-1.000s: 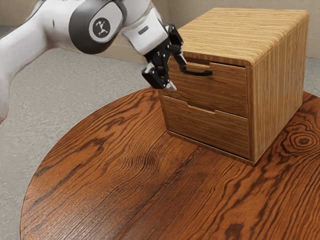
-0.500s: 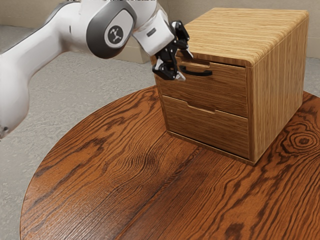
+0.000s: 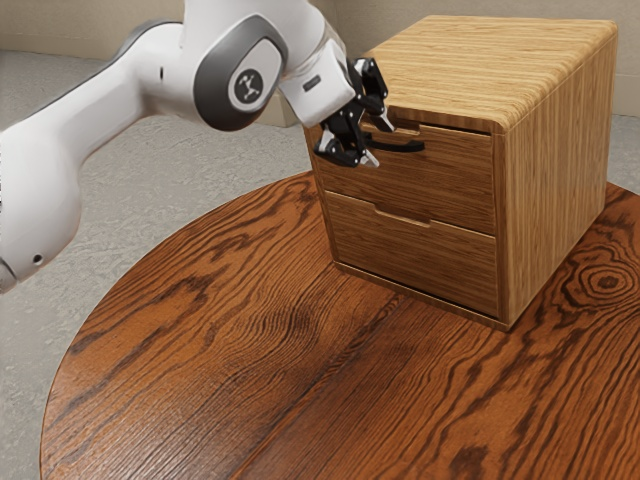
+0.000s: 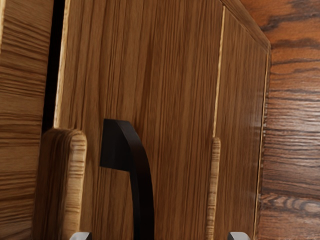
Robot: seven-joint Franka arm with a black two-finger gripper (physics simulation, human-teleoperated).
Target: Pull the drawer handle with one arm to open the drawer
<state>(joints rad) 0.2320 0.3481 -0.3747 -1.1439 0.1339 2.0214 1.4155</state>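
A light wooden cabinet (image 3: 540, 150) with two drawers stands on the round table. The top drawer (image 3: 430, 180) carries a black handle (image 3: 407, 147), and its front sits about level with the lower drawer (image 3: 420, 250). My black gripper (image 3: 371, 140) is at the handle's end nearer the exterior view's left, open, one finger above the bar and one below. In the wrist view the handle (image 4: 135, 170) runs between my two pale fingertips (image 4: 81, 235), which stand far apart and do not touch it. The gripper (image 4: 159, 236) is close to the drawer front (image 4: 170, 90).
The dark wooden round table (image 3: 280, 350) stretches in front of the cabinet toward the exterior view's left and lower edge. A grey floor (image 3: 120, 180) lies beyond the table edge. My white arm (image 3: 120, 110) comes in from the upper left.
My hand has moved up and toward the exterior view's right, from beside the cabinet's corner to the handle's end. The fingers now straddle the bar. The drawer has not moved.
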